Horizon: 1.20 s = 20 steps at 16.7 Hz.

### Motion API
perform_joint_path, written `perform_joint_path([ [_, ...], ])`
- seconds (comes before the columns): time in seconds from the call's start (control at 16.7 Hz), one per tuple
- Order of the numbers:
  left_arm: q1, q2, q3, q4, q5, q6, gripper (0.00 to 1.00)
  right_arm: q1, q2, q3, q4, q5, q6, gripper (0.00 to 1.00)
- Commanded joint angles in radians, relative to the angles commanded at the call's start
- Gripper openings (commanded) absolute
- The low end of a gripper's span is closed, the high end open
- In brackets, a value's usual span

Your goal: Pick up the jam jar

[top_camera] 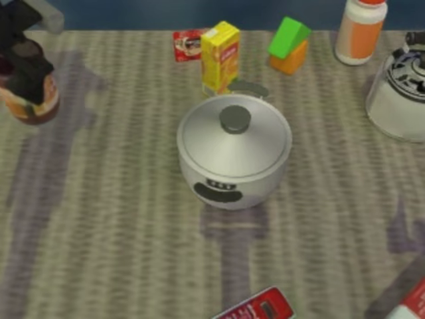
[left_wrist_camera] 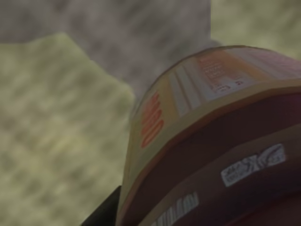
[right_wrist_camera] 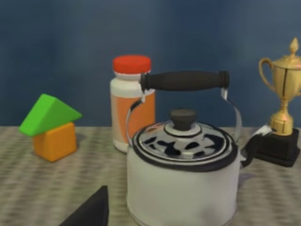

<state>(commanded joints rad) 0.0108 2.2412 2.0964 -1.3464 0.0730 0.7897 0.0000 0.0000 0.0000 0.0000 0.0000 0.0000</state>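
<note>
Near the bench's far-left corner the left gripper is clamped on the jam jar, which seems already raised off the bench, so little remains; the right gripper's state cannot be told.

Left pincer positioned at tabletop's far left edge, clamped around jar. Right arm unseen from above.
</note>
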Motion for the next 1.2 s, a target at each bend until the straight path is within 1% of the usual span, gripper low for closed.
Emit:
perform_joint_path([
  [0.24,0.007,-0.139,-0.143,-0.004,0.0,0.003,0.0,0.0,0.0,0.0,0.0,0.0,0.0,1.0],
  [0.6,0.001,-0.145,-0.15,-0.004,-0.001,0.002,0.0,0.0,0.0,0.0,0.0,0.0,0.0,1.0],
  [0.72,-0.009,-0.145,-0.159,0.003,-0.004,-0.031,0.0,0.0,0.0,0.0,0.0,0.0,0.0,1.0],
  [0.84,-0.031,-0.144,-0.177,0.016,-0.011,-0.106,0.0,0.0,0.0,0.0,0.0,0.0,0.0,1.0],
  [0.96,-0.062,-0.144,-0.199,0.037,-0.021,-0.212,0.0,0.0,0.0,0.0,0.0,0.0,0.0,1.0],
  [1.2,-0.141,-0.154,-0.249,0.099,-0.047,-0.489,0.0,0.0,0.0,0.0,0.0,0.0,0.0,1.0],
])
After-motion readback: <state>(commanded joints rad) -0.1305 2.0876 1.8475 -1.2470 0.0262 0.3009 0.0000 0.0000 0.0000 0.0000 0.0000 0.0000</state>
